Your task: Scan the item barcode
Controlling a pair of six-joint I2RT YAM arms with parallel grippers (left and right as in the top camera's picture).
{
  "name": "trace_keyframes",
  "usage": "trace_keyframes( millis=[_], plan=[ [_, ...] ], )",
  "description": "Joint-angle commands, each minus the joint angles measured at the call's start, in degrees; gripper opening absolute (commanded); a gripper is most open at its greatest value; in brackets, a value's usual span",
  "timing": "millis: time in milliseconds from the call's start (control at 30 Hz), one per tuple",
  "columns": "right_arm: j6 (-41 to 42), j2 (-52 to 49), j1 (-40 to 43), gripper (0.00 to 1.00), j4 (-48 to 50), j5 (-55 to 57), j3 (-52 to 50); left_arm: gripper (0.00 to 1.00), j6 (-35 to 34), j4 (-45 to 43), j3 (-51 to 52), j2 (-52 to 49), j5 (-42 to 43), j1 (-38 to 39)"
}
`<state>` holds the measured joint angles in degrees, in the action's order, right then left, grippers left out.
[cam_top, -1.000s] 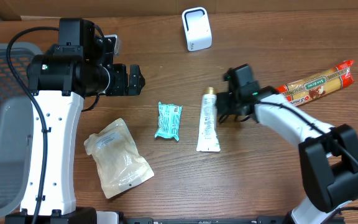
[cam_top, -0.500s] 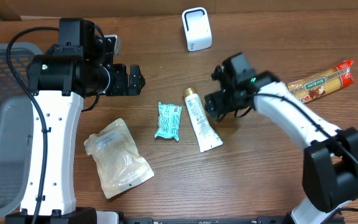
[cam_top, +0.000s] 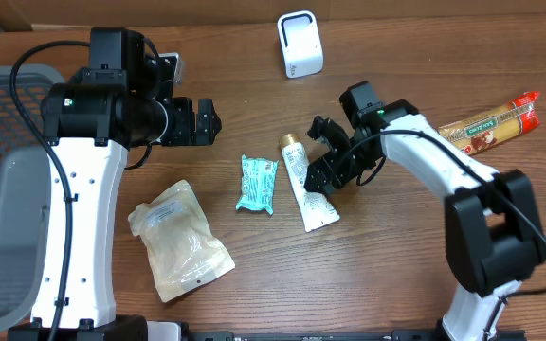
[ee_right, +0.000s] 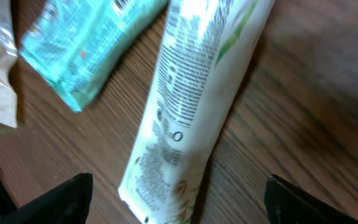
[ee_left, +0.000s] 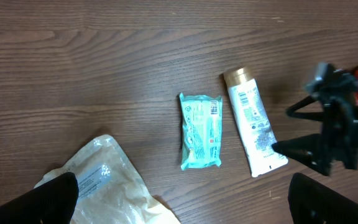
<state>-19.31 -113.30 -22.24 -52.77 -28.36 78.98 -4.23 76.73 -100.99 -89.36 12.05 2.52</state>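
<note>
Tube (cam_top: pixel 303 194) lies between teal packet (cam_top: pixel 257 184) and wide-spread right tool (cam_top: pixel 320 156).

Matt, grained wooden table (ee_left: pixel 104 62) bears a glossy white plastic tube (ee_left: pixel 254 127) and a crinkly teal wrapper (ee_left: pixel 201 130).

left arm (cam_top: pixel 76 227) — white shell, black joints | black cable (cam_top: pixel 27 54) | right arm (cam_top: pixel 439 170) — same, green light

A white tube (ee_left: pixel 253 127) with a gold cap (ee_left: pixel 236 76) is laid flat on the wooden table (cam_top: pixel 396 275), slightly slanted, the cap turned toward the far edge and the crimped end toward the near one. Small dark print is seen on its upper side. A white scanner (cam_top: pixel 300 44) is stood upright well beyond it.
</note>
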Motion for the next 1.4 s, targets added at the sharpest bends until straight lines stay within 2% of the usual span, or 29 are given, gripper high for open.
trace_keyframes(
  millis=[0, 167, 333, 700, 800, 933, 1033, 1100, 1167, 1233, 1367],
  plan=[
    [-1.6, -2.6, -0.2, 0.85, 0.0, -2.0, -0.2, 1.0, 1.1, -0.1, -1.5, 1.4, 0.9, -0.2],
    [-1.6, -5.1, -0.2, 0.84, 0.4, -2.8, -0.2, 1.0, 1.1, -0.1, -1.5, 1.4, 0.9, -0.2],
    [-1.6, -6.4, -0.5, 0.74, 0.6, -2.7, -0.3, 1.0, 1.1, -0.1, -1.5, 1.4, 0.9, -0.2],
    [-1.5, -6.4, -1.9, 0.74, 5.9, -1.3, -6.1, 1.0, 1.1, -0.1, -1.5, 1.4, 0.9, -0.2],
    [-0.5, -6.4, -1.9, 0.7, 7.7, -1.3, -8.2, 1.0, 1.1, 0.0, -1.5, 1.4, 0.9, -0.2],
    [1.7, -6.4, -1.9, 0.58, 9.0, -1.8, -10.1, 1.0, 1.1, -0.1, -1.5, 1.4, 0.9, -0.2],
    [1.7, -6.4, -1.9, 0.38, 8.3, -3.6, -10.4, 1.0, 1.1, -0.1, -1.5, 1.4, 0.9, -0.2],
    [1.8, -6.4, -1.9, 0.3, 8.1, -4.8, -10.4, 1.0, 1.1, -0.1, -1.5, 1.4, 0.9, -0.2],
    [2.8, -6.4, -1.9, 0.28, 7.9, -4.8, -10.4, 1.0, 1.1, -0.1, -1.5, 1.4, 0.9, -0.2],
    [3.9, -6.4, -1.8, 0.2, 7.9, -4.8, -10.3, 1.0, 1.1, -0.1, -1.5, 1.4, 0.9, -0.2],
    [4.7, -6.4, -1.5, 0.1, 5.4, -6.7, -9.0, 1.0, 1.1, -0.1, -1.5, 1.4, 0.9, -0.2]
  ],
)
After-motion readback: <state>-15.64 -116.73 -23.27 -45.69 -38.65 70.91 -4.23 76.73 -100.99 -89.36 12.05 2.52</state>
